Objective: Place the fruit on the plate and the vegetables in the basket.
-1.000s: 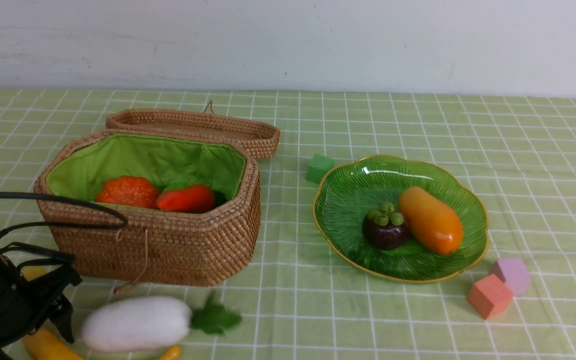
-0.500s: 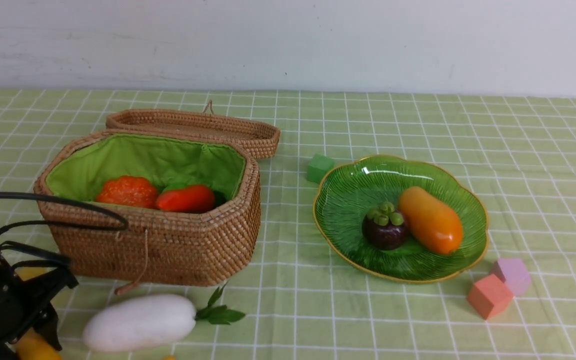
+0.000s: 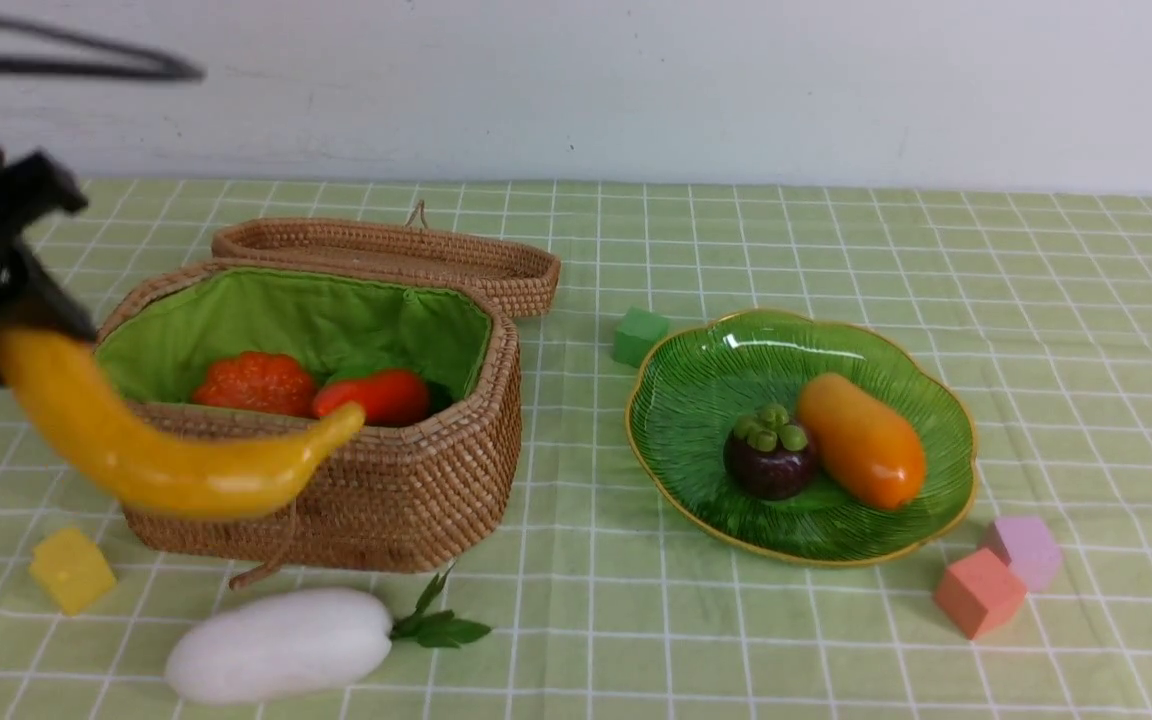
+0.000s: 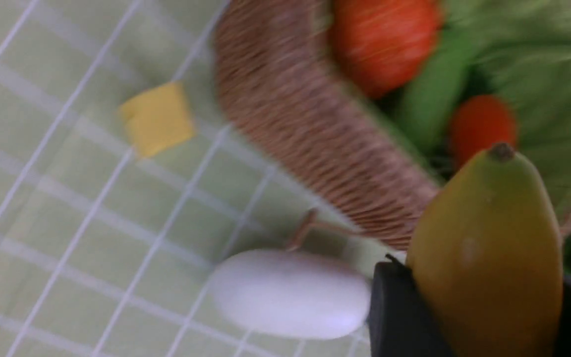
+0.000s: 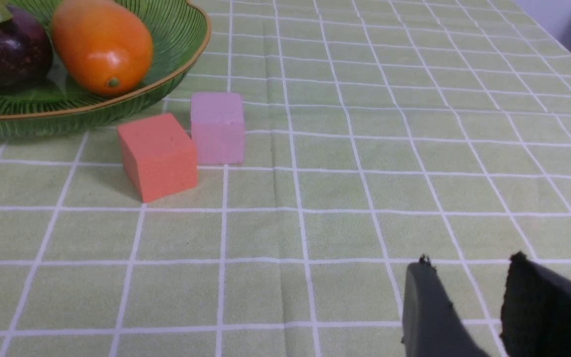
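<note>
My left gripper is shut on one end of the long yellow banana and holds it in the air, in front of the left part of the woven basket. In the left wrist view the banana fills the gap between the dark fingers. The pumpkin and carrot lie in the basket. The white radish rests on the cloth before it. On the green plate sit the mangosteen and mango. My right gripper is open and empty above the cloth.
The basket's lid lies behind it. Foam cubes lie about: yellow at the front left, green between basket and plate, orange and pink right of the plate. A wall closes the far side.
My left gripper shut on the banana at the front left corner and lifted it up beside the basket, uncovering the yellow cube. The radish shifted slightly.
</note>
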{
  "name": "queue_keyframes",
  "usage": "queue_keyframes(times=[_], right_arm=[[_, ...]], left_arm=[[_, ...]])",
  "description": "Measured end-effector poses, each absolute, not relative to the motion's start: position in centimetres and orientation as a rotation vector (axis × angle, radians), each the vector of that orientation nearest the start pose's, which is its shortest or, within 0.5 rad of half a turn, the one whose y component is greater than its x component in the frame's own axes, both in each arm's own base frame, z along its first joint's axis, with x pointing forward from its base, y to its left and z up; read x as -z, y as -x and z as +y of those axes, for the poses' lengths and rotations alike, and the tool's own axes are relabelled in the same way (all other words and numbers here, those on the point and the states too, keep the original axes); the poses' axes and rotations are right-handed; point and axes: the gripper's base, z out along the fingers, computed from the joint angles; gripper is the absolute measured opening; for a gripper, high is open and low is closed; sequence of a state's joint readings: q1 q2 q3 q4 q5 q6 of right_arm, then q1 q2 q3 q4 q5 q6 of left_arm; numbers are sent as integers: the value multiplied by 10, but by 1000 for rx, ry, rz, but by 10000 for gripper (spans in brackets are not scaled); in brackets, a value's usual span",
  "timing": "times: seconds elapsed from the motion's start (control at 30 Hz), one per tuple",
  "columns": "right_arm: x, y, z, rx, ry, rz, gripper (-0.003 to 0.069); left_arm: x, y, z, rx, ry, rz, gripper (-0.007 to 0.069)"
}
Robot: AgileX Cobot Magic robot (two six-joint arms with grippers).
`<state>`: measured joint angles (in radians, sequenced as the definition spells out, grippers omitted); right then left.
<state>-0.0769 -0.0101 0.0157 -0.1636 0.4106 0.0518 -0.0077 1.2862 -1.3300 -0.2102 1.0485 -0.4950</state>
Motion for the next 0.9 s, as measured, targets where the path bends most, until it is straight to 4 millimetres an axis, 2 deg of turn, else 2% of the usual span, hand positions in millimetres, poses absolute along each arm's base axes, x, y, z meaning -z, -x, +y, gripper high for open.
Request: queue_keyframes(times=[0.07, 0.1, 0.17, 0.23, 0.33, 0.4, 0.43, 0.47, 0.5, 0.53, 0.63, 0.67, 0.7, 0.8, 0.9], right_arm=[[-172, -51, -10, 181, -24, 1898, 238], [-172, -51, -10, 181, -24, 1898, 238], [-172, -51, -10, 181, -24, 1898, 238], [-172, -51, -10, 181, -24, 1898, 238], [-172, -51, -10, 181, -24, 1898, 238], [-172, -51, -10, 181, -24, 1898, 238], [-172, -51, -10, 181, -24, 1898, 238], [-172, -51, -10, 181, -24, 1898, 238], [-172, -51, -10, 181, -24, 1898, 238], [-172, -51, -10, 181, -24, 1898, 238], [-172, -51, -10, 181, -24, 1898, 238], [-172, -51, -10, 181, -24, 1898, 238], [-172, -51, -10, 181, -24, 1898, 239], [-172, -51, -10, 181, -24, 1898, 239], [-172, -51, -10, 181, -24, 1898, 239]], left_arm=[[-403, -267, -32, 498, 575, 2424, 302], [-415, -280, -53, 507, 455, 2425, 302], [-422, -299, -82, 489, 310, 2435, 302], [-415, -325, -118, 443, 146, 2478, 302], [-390, -360, -174, 383, -124, 2546, 302], [-366, -387, -211, 352, -362, 2568, 302], [-359, -389, -215, 345, -386, 2584, 302], [-341, -405, -241, 353, -559, 2553, 302], [-331, -413, -256, 368, -638, 2526, 302], [-328, -416, -264, 385, -674, 2502, 302], [-296, -431, -289, 463, -752, 2489, 302], [-295, -432, -291, 482, -753, 2484, 302], [-283, -436, -295, 505, -757, 2496, 302], [-268, -442, -299, 521, -709, 2531, 302], [-260, -445, -300, 534, -646, 2548, 302]])
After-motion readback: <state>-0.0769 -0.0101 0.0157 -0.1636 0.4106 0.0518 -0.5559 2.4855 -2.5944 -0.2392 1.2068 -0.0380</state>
